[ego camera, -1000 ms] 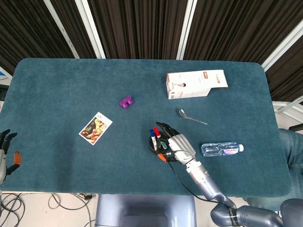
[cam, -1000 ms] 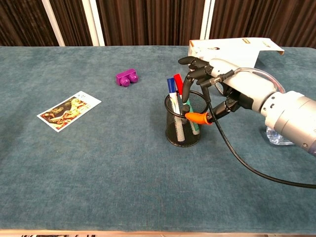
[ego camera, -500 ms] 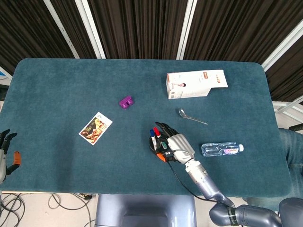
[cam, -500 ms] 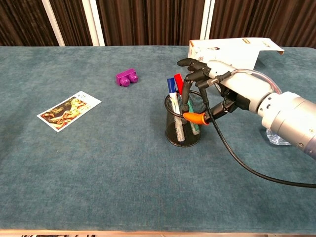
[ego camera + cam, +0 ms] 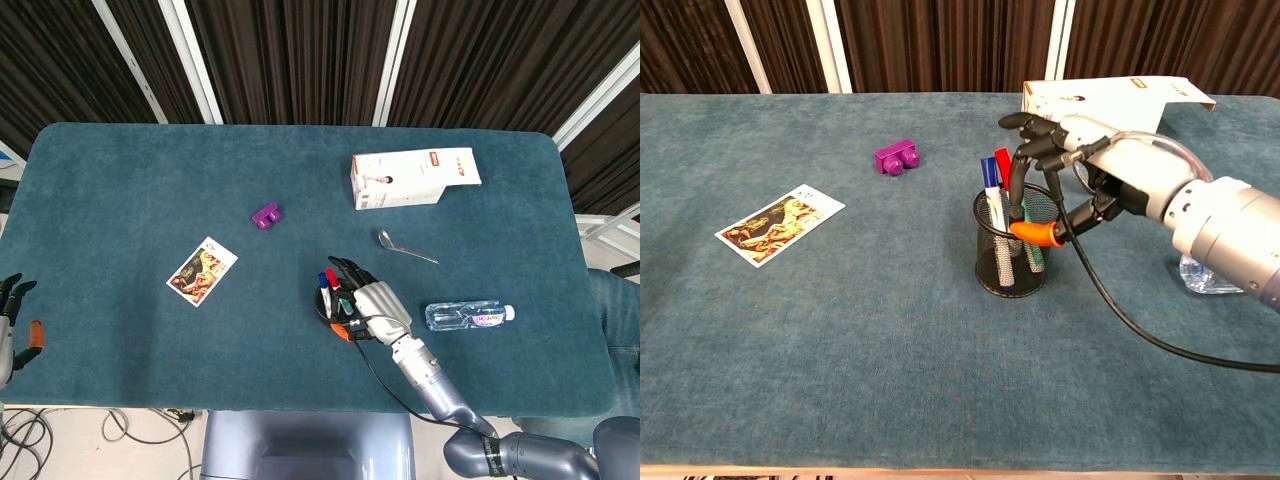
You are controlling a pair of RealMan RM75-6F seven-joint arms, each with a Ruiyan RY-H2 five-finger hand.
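A black mesh pen cup (image 5: 1008, 268) stands mid-table and holds a blue marker (image 5: 988, 176), a red marker (image 5: 1002, 162) and a green marker (image 5: 1036, 258). My right hand (image 5: 1085, 178) reaches over the cup's rim from the right. Its fingers curl down inside, and with the orange-tipped thumb they pinch a marker, whose top is hidden. The head view shows the same right hand (image 5: 376, 308) at the cup (image 5: 328, 304). My left hand (image 5: 10, 322) hangs off the table's left front corner, fingers apart, holding nothing.
A water bottle (image 5: 468, 316) lies right of the cup. A spoon (image 5: 405, 248) and a white carton (image 5: 413, 177) lie behind it. A purple block (image 5: 266, 214) and a picture card (image 5: 202, 270) lie to the left. A black cable trails from the right wrist.
My right hand has held its place over the cup, still pinching the marker. The left hand has not moved.
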